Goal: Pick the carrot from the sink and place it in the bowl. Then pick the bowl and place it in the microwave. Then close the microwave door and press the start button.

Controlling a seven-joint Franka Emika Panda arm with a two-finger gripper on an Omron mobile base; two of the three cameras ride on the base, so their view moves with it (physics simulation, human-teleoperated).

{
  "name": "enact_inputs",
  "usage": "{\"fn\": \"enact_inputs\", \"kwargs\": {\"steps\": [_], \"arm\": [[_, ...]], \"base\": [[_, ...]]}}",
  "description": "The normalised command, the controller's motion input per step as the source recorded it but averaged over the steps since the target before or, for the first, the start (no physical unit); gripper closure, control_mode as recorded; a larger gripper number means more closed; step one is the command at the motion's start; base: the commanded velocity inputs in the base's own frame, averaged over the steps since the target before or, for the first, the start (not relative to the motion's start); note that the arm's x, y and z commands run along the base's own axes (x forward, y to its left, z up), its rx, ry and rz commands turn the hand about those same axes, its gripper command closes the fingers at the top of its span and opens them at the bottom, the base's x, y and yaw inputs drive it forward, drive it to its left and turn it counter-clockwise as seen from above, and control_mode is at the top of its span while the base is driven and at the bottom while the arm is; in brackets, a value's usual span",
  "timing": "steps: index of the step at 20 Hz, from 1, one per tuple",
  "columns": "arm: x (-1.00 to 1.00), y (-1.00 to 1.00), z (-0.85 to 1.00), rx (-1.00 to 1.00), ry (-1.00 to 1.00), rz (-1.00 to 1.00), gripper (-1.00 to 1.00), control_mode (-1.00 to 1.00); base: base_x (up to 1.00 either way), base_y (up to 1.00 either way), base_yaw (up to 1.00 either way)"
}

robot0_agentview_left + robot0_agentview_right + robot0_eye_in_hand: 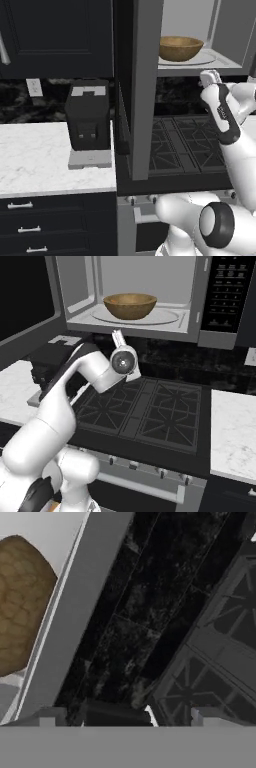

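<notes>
Left of the jaws, you had the marble counter (35, 160), white and veined, carrying a boxy black coffee machine (88, 117) on a flat grey base, with a black-flecked backsplash behind it. Nearer the jaws stood the microwave door (145, 90), swung open and seen edge-on as a tall smooth grey slab. That edge lay just to the left of the gripper (210, 76), so room on that side was tight.

The gripper sat just below the front lip of the microwave (195, 301), outside the cavity. You could not tell the jaw spacing: the fingertips (47, 718) barely rose into the hand view and the base views showed them too small.

Above and beyond the jaws, the bowl (130, 306), round, tan, wood-grained with a darker rim, rested on the white turntable (167, 317) inside the smooth light grey cavity. The carrot was not discernible from these angles.

Below the jaws lay the stove (150, 411), dark cast grates in a grid. To their right ran the dark control strip (227, 291).
</notes>
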Motion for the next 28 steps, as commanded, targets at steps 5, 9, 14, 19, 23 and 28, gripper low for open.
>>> {"fn": "enact_inputs", "kwargs": {"steps": [5, 9, 14, 19, 23, 28], "arm": [[-0.28, -0.05, -0.53, -0.44, 0.01, -0.22, -1.00, -1.00], [-0.22, 0.16, -0.15, -0.49, 0.05, -0.40, -1.00, -1.00], [-0.17, 0.09, -0.19, -0.47, 0.07, -0.48, -1.00, -1.00], [-0.40, 0.00, -0.10, -0.42, -0.01, -0.41, -1.00, -1.00], [-0.71, 0.20, 0.00, -0.39, -0.11, -0.33, -1.00, -1.00], [-0.87, 0.85, 0.14, -0.32, -0.22, -0.21, -1.00, -1.00]], "base": [[0.00, 0.00, 0.00], [0.00, 0.00, 0.00], [0.00, 0.00, 0.00], [0.00, 0.00, 0.00], [0.00, 0.00, 0.00], [0.00, 0.00, 0.00]]}}
